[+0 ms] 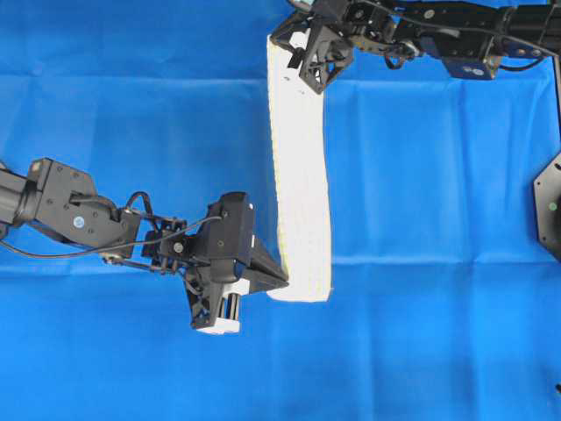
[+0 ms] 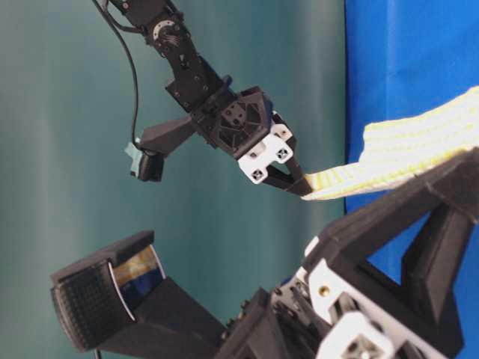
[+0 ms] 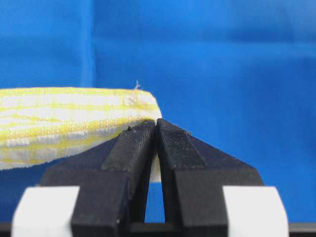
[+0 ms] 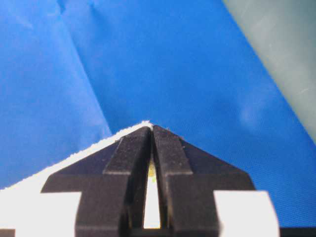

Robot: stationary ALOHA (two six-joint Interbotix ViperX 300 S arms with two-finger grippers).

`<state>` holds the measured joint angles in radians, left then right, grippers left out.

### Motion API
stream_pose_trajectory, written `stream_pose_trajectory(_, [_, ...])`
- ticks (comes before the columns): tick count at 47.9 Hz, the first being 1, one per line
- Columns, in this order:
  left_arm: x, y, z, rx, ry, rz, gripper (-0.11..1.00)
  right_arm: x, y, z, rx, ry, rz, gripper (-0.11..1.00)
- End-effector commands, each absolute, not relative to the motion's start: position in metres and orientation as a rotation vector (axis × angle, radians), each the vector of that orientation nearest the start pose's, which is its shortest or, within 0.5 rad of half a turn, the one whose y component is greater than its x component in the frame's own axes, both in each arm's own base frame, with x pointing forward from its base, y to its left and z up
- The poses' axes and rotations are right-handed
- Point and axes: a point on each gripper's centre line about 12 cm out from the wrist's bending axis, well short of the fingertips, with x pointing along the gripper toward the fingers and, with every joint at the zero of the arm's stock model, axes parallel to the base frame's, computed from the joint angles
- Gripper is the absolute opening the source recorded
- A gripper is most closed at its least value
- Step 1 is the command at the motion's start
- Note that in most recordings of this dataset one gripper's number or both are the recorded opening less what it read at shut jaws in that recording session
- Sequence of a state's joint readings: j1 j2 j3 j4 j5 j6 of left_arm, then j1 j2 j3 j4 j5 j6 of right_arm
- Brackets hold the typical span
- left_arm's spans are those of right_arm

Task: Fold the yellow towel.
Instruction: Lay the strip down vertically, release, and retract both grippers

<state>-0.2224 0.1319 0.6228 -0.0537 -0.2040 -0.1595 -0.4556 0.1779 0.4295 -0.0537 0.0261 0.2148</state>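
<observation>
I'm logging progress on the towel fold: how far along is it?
Done: the yellow towel is already a narrow strip. In hand: the left hand and right hand each pinch one end, holding it above the blue cloth. Left: laying it down and letting go.

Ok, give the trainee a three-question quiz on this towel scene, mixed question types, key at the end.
1. True or false: the left gripper is open and clear of the yellow towel.
2. The right gripper grips the towel at which end in the overhead view? A) top B) bottom C) middle
3. Fill in: the surface under the towel is covered by a ____ cloth.

Key
1. False: it is shut on a corner of the towel.
2. A
3. blue
</observation>
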Motion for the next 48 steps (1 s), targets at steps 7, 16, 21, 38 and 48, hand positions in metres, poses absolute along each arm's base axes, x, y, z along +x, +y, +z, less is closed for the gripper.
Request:
stream_pose_trajectory(7, [0.403,-0.094,0.162,-0.146,0.538,-0.16,0.02,0.414,-0.198,0.183,0.284,0.557,-0.479,0.02])
stream_pose_trajectory(16, [0.4,-0.093,0.158,-0.147,0.561,-0.154,0.02,0.415,-0.196,0.18,0.285,0.565,-0.477,0.02])
stream_pose_trajectory(21, [0.4,-0.09,0.157,-0.159,0.575,-0.144,0.06,0.415,-0.195,0.18,0.284,0.568,-0.474,0.02])
stream_pose_trajectory(38, [0.4,-0.088,0.162,-0.163,0.57,-0.138,0.7,0.422,-0.182,0.185,0.207,0.568,-0.423,0.67])
stream_pose_trajectory(48, [0.387,-0.071,0.181,-0.168,0.632,-0.102,0.67,0.409,-0.18,0.209,0.199,0.545,-0.43,0.77])
